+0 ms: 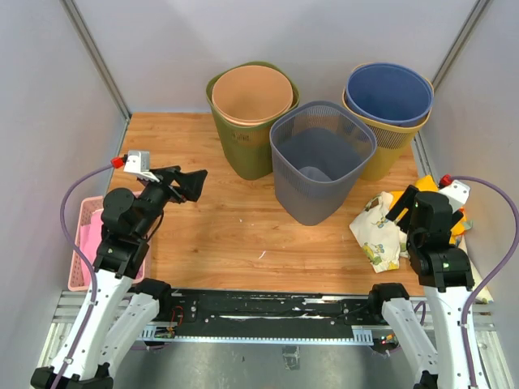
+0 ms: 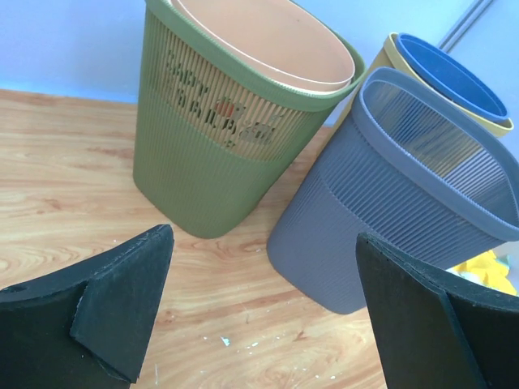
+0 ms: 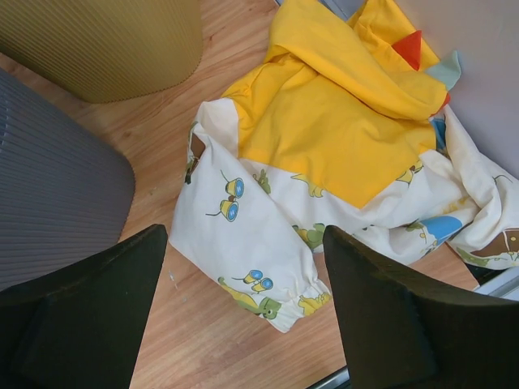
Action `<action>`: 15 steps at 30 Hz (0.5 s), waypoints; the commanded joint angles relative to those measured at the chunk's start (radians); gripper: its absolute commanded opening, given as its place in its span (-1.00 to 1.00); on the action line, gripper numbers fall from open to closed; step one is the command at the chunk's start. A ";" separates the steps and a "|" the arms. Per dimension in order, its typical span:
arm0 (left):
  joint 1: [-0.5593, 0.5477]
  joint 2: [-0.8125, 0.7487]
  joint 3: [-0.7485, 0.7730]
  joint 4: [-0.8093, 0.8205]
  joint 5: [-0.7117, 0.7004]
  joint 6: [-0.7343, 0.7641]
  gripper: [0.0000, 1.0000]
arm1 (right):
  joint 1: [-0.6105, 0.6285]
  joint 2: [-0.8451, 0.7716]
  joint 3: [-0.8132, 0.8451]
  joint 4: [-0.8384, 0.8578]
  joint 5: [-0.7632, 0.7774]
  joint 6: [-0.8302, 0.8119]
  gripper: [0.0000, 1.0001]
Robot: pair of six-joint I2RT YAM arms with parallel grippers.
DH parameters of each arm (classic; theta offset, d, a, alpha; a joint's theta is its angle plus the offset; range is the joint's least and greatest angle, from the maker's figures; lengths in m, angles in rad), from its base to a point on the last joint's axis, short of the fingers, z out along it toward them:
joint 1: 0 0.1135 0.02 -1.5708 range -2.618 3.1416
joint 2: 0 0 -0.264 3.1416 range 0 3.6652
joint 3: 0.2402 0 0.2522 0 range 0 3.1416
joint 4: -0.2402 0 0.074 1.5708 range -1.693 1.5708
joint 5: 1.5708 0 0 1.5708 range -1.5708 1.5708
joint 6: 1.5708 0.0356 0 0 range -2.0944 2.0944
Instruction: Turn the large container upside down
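Left gripper [image 1: 182,180]: jaws wide open and empty above the table's [image 1: 219,243] left side, facing the bins.
Right gripper [image 1: 403,203]: jaws open, holding nothing, over a yellow-and-white cloth [image 1: 375,228].
Grey bin [image 1: 320,174]: upright at mid-table, mouth up.
Back row: 2 nested pairs, orange bin [image 1: 251,93] inside green bin [image 1: 247,150], blue bin [image 1: 388,93] inside yellow bin [image 1: 389,150].

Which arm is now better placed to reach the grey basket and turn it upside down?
Probably the left. The left gripper is open and faces the grey basket across the table. The right gripper, open too, points down at the patterned cloth beside the basket, not at it.
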 commanded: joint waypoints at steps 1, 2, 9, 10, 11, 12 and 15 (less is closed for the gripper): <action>0.004 -0.025 -0.010 0.032 -0.046 0.003 0.98 | -0.013 -0.004 -0.015 0.014 0.050 0.022 0.61; 0.004 -0.023 -0.006 0.025 -0.052 0.003 0.98 | -0.012 -0.002 -0.018 0.016 0.047 0.021 0.62; 0.003 0.010 0.014 -0.048 -0.204 -0.046 0.98 | -0.012 0.025 -0.023 -0.001 0.031 0.007 0.63; 0.003 0.019 0.019 -0.055 -0.214 -0.046 0.98 | -0.012 0.026 -0.021 -0.007 0.041 0.012 0.63; 0.003 0.023 0.020 -0.056 -0.218 -0.045 0.98 | -0.012 0.028 -0.021 -0.011 0.049 0.014 0.63; 0.003 0.032 0.020 -0.053 -0.223 -0.046 0.98 | -0.013 0.030 -0.018 -0.017 0.059 0.019 0.63; 0.002 0.041 -0.013 -0.020 -0.214 -0.068 0.98 | -0.013 0.049 -0.004 -0.054 0.087 0.038 0.63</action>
